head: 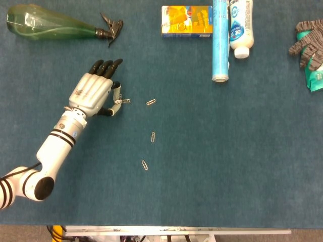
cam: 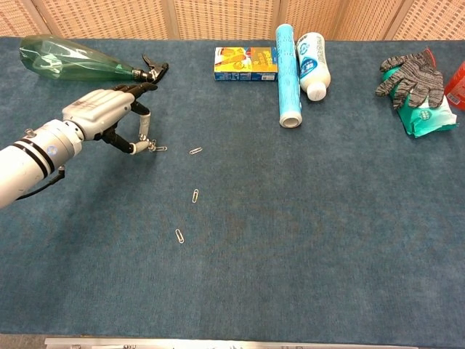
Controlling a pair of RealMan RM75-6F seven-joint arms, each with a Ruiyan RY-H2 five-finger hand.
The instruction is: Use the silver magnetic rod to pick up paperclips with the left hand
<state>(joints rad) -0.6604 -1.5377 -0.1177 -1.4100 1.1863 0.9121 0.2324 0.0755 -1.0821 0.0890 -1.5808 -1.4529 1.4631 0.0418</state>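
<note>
Nearest on the blue cloth table lies a loose paperclip, and a little farther a second paperclip, both left of the middle and well apart from each other.

Farther and to the left, the left hand reaches in from the near left edge on its white arm. It pinches the silver magnetic rod between thumb and a finger, the other dark-tipped fingers stretched toward the far side. Only a small silver bit of the rod shows at the fingertips, close to the cloth — a clinging paperclip sticks out from it to the right. Just right of it, apart from the rod, rests a third loose paperclip.

The right hand shows in neither view.

Along the far edge, from left to right: a green spray bottle on its side, an orange box, a blue tube touching a white bottle, and at far right a grey glove draped over a green packet.
</note>
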